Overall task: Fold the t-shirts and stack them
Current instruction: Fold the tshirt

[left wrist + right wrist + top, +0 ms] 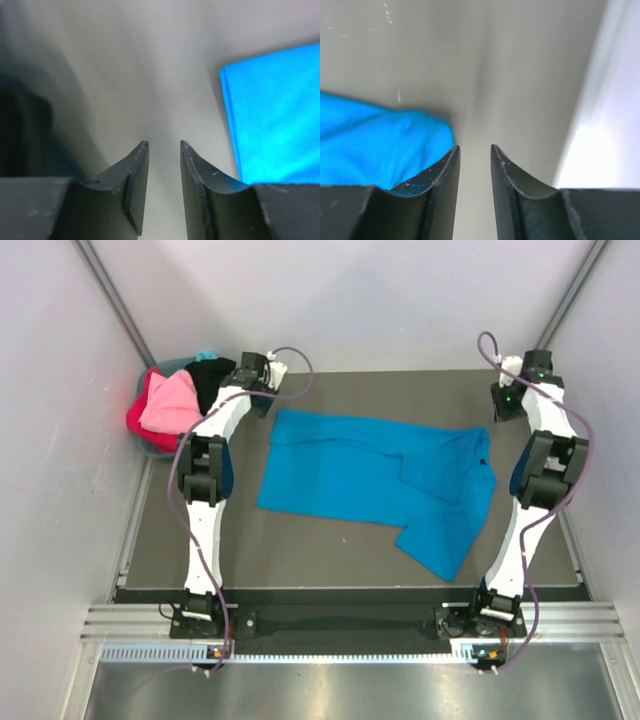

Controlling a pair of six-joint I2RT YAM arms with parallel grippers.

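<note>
Fingers (137,180) of the left gripper (164,145) are standing apart with a narrow gap between their tips, and nothing is sitting in that gap. The right gripper (474,147) is showing the same thing: its fingers (445,175) are parted a little and are gripping nothing.

A dark grey table (330,550) is filling the middle of the top view, with pale walls rising around it. The bright blue t-shirt (380,480) is lying on this table between the two arms, taking up much of its centre. It is lying mostly flat, with cloth doubled over on its right side and one part reaching toward the near edge. In the left wrist view its edge (275,115) is showing to the right of the fingers, apart from them. In the right wrist view the blue cloth (380,145) is lying just beside the left-hand finger, and whether it is touching that finger cannot be told.

Both arms are reaching to the far corners of the table, one on each side of the shirt.

A teal basket (160,448) is sitting beyond the far left corner, beside the left arm. A light pink t-shirt (170,402) is lying bunched on top in it, a red one (138,420) is showing under and left of the pink, and a black one (210,378) is lying at its right side.
</note>
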